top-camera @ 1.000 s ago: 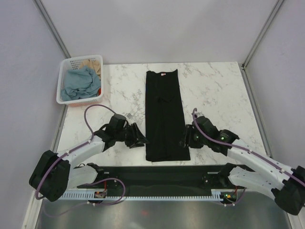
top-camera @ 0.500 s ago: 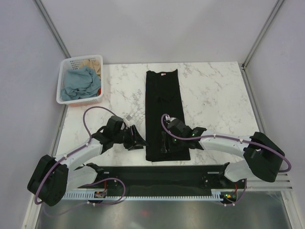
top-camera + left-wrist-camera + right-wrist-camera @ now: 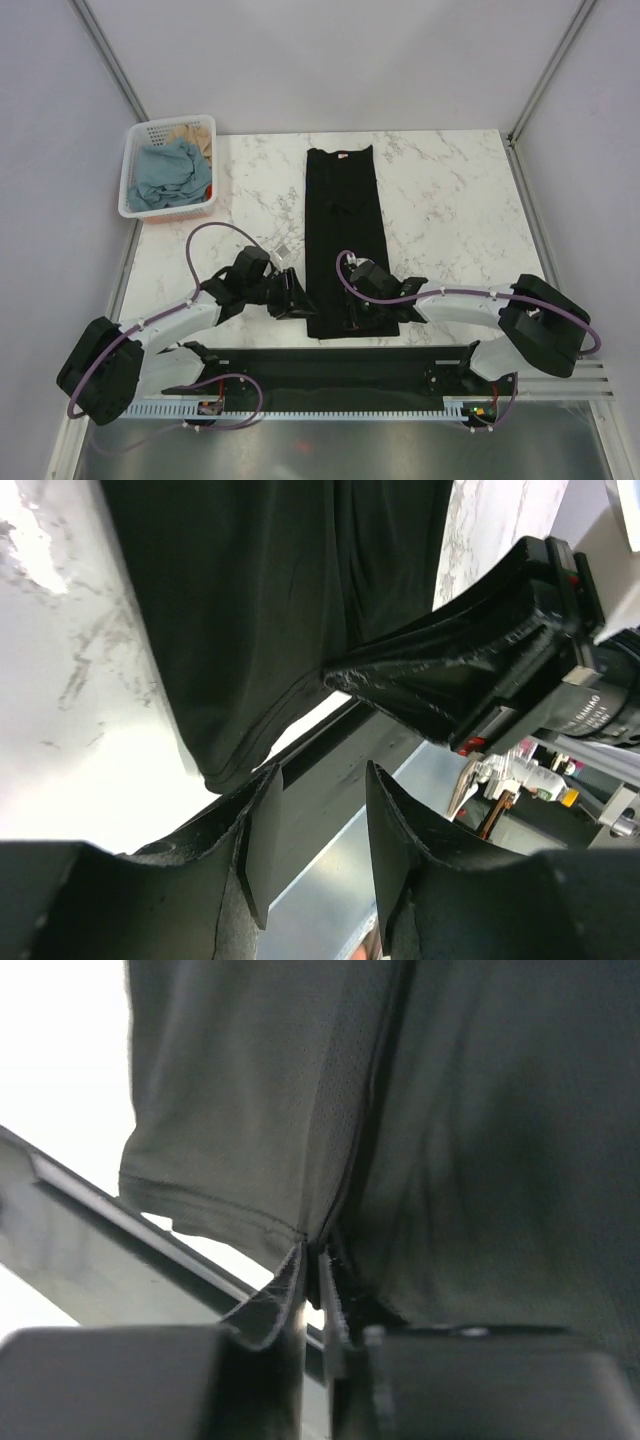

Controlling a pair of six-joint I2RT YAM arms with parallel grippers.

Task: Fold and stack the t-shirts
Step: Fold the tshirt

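Observation:
The black t-shirt [image 3: 342, 230] lies folded into a long narrow strip down the middle of the table, with its pinkish neck label at the far end. My right gripper [image 3: 360, 315] rests on its near hem. In the right wrist view the gripper [image 3: 314, 1252] is pinched shut on the hem of the black fabric [image 3: 450, 1110]. My left gripper [image 3: 300, 303] sits at the shirt's near left corner. In the left wrist view it [image 3: 322, 770] is open and empty, just short of that corner [image 3: 215, 772]. A dusty blue t-shirt [image 3: 165, 170] and a tan one [image 3: 190, 132] lie in the basket.
The white slotted basket [image 3: 170, 122] stands at the far left corner of the table. A black rail [image 3: 330, 362] and the arm bases run along the near edge, close to the shirt's hem. Grey walls close in both sides.
My right arm has swung left from beside the shirt onto its near hem and closed on it. My left gripper has barely moved, staying by the shirt's near left corner.

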